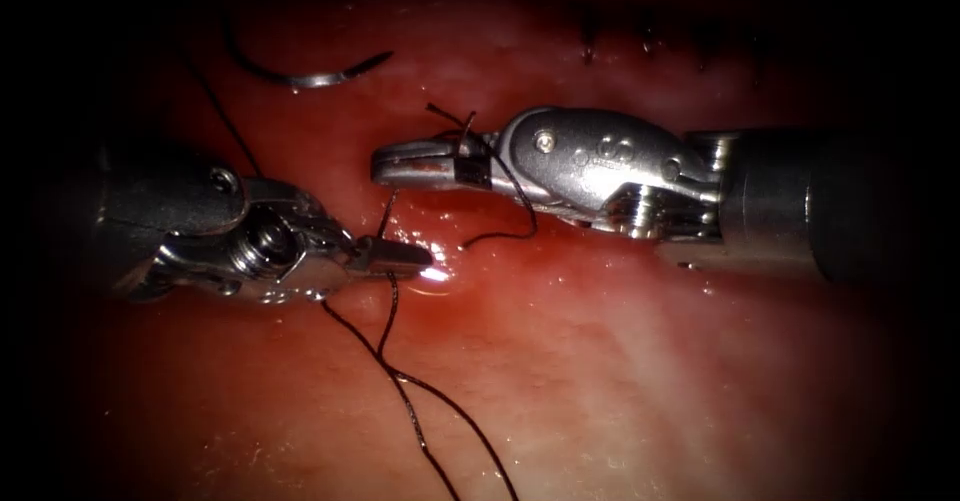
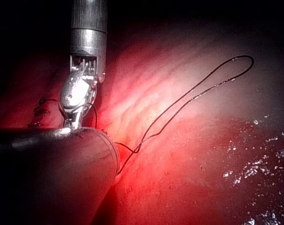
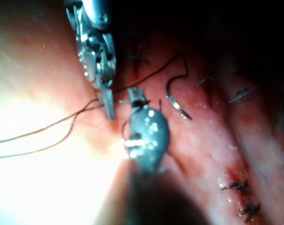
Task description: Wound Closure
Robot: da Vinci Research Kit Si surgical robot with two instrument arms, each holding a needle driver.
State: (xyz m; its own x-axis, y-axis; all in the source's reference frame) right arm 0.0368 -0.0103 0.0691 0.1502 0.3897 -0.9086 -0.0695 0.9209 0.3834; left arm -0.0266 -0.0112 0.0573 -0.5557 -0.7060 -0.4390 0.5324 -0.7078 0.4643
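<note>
Endoscope view: lying free on the tissue [image 1: 620,381], up at the far left, the curved needle [image 1: 310,76], gripped by neither tool and not piercing the surface, as far as can be seen. Reaching in from the right, the right tool [image 1: 400,166], jaws closed and pinching the thread [image 1: 400,381] near its short tail, with a loop draping round the jaw. Showing faint embossed marks on its silver housing, too small to be read. Coming in from the left, the left tool [image 1: 405,256], jaws closed on the thread where it is rising out of the tissue. Trailing down toward the near edge, two dark strands. Pooling just beside the left tool's tip, red fluid [image 1: 440,286]. Sitting along the far right, finished stitches [image 1: 650,46]. Leaving open room over the wide bare tissue in the foreground.

Left wrist view: hanging down on its shaft, the right tool [image 2: 72,123], tip meeting the dark body of the left arm's own tool. Sweeping out over pale tissue [image 2: 188,154] in a long narrow loop, the thread [image 2: 198,93]. Lying beside the right tool, dark stitches [image 2: 41,110].

Right wrist view: pointing away, the right tool [image 3: 134,96], thread caught at its tip. Closing on the thread [image 3: 48,129] just beside it, the left tool [image 3: 108,105]. Resting loose on the tissue [image 3: 203,140] near the right tool, the needle [image 3: 175,101]. Running along the cut, knotted stitches [image 3: 235,186].
</note>
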